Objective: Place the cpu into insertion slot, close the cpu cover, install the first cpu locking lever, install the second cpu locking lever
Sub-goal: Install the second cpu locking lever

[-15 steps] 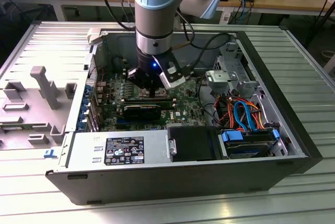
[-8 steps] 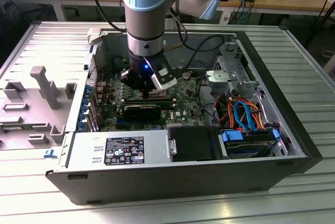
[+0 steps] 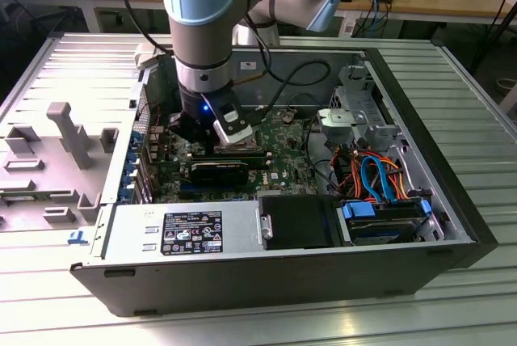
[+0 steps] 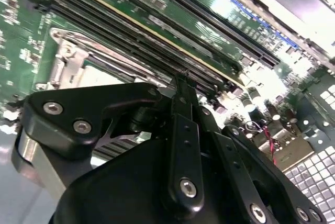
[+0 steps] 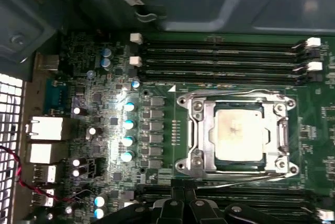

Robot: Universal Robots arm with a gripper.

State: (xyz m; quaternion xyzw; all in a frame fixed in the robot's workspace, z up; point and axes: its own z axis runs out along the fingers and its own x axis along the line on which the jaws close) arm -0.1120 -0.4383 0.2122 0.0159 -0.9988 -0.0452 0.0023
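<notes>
In the first wrist view the cpu (image 5: 238, 132), a dull silver square, lies flat in the insertion slot (image 5: 184, 165) on the green board. The cpu cover (image 5: 277, 130) is down over it, framing the chip through its window. A thin wire lever (image 5: 235, 93) runs along one side of the frame and another lever (image 5: 230, 182) along the opposite side; whether they are hooked I cannot tell. My gripper (image 5: 184, 201) hovers just beside the slot, shut with nothing in it. Its black tip (image 4: 180, 80) points at the memory slots next to the slot's corner (image 4: 65, 64). The exterior view has the gripper (image 3: 208, 145) low inside the case.
Long black memory slots (image 5: 225, 56) flank the socket on both sides. An open computer case (image 3: 420, 257) sits on a ribbed metal table, with a power supply (image 3: 186, 233) at the front and drive bays with orange and blue cables (image 3: 380, 176) toward the exterior view's right.
</notes>
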